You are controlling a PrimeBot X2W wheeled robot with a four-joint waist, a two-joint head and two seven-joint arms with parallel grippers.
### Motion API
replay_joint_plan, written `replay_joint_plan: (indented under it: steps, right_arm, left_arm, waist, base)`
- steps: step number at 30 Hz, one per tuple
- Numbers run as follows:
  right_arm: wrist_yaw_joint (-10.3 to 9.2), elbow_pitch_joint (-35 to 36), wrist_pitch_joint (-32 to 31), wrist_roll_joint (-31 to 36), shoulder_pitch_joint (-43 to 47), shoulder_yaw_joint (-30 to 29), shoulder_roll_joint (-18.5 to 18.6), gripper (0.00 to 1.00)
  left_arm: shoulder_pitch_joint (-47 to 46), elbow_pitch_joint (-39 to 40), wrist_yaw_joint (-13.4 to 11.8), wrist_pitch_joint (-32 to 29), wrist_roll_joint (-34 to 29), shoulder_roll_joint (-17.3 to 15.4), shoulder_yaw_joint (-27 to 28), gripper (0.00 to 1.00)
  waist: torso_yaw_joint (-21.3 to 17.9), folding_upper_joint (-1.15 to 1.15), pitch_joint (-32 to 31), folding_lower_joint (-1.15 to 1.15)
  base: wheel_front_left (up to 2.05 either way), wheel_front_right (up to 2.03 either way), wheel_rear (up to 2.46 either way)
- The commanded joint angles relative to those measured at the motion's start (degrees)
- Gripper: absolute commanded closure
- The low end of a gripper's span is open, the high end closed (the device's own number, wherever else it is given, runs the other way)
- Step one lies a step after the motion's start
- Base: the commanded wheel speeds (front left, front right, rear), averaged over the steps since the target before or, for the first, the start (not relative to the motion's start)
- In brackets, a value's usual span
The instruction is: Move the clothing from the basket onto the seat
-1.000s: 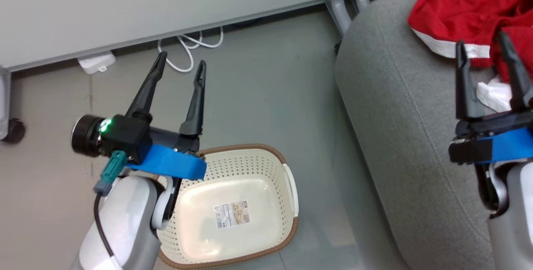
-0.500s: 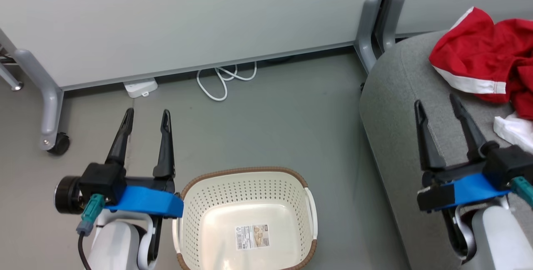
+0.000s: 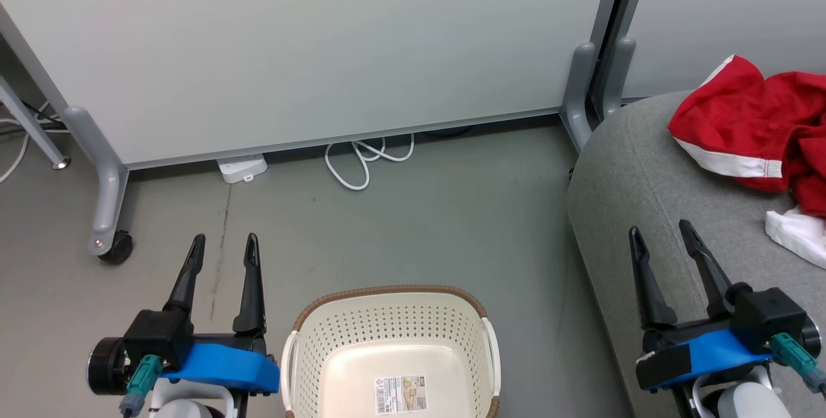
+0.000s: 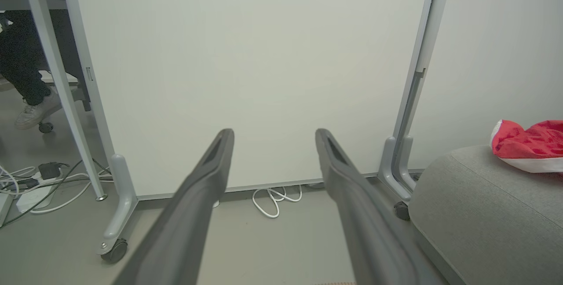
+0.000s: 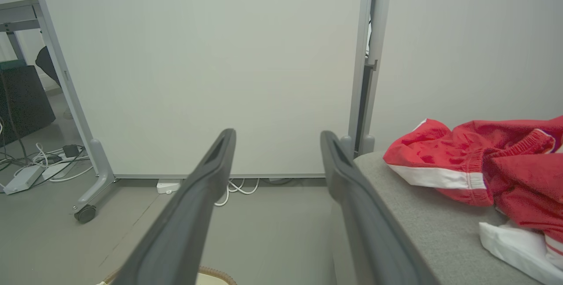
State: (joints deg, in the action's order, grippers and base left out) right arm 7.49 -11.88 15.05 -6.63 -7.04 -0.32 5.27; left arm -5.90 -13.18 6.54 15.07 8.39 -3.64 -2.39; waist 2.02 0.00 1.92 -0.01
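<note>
Since the basket [image 3: 387, 292] is empty, clothing [image 3: 748, 115] on seat [image 3: 619, 186], park left end effector [image 3: 225, 238] and right end effector [image 3: 659, 228] clear, both spread, unladen.

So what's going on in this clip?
A two-armed robot is moving laundry from a basket on the floor to a grey seat. The basket looks empty but for its label, and the red clothing lies heaped on the seat beside a white item. Both arms' jaws stand open, holding nothing: the left beside the basket, the right above the seat's edge. The job looks done.
</note>
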Motion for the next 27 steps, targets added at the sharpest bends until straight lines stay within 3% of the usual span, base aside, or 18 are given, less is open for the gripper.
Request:
replay_joint_plan:
  steps: [1, 21, 22, 27]
  right_arm:
    - [0.01, -0.1, 0.2, -0.3, 1.2, -0.2, -0.4, 0.0]
    - [0.01, -1.1, 0.2, -0.7, 3.3, -1.2, -1.9, 0.0]
    - [0.0, -1.2, 0.0, -0.3, 2.7, -1.1, -1.7, 1.0]
    - [0.0, -3.4, -0.9, -2.0, 3.0, -1.4, -1.7, 1.0]
  left_arm:
    - [0.8, 0.2, 0.3, 0.1, -0.5, 0.2, 0.6, 0.0]
    - [2.1, -1.2, 0.9, 0.1, -0.8, 0.8, 0.5, 0.0]
    - [2.1, -1.3, 0.6, 0.0, -0.8, 0.7, 0.4, 1.0]
    - [3.3, -3.3, 0.6, -0.9, 1.0, 0.7, 0.6, 1.0]
  waist:
    - [0.1, 0.0, -0.4, 0.01]
    - [0.7, 0.0, -1.7, 0.01]
    - [0.7, 0.0, -1.7, 0.01]
    - [0.7, 0.0, -1.7, 0.01]
  base:
    - [0.0, 0.0, 0.0]
    - [0.0, 0.0, 0.0]
    - [0.0, 0.0, 0.0]
    - [0.0, 0.0, 0.0]
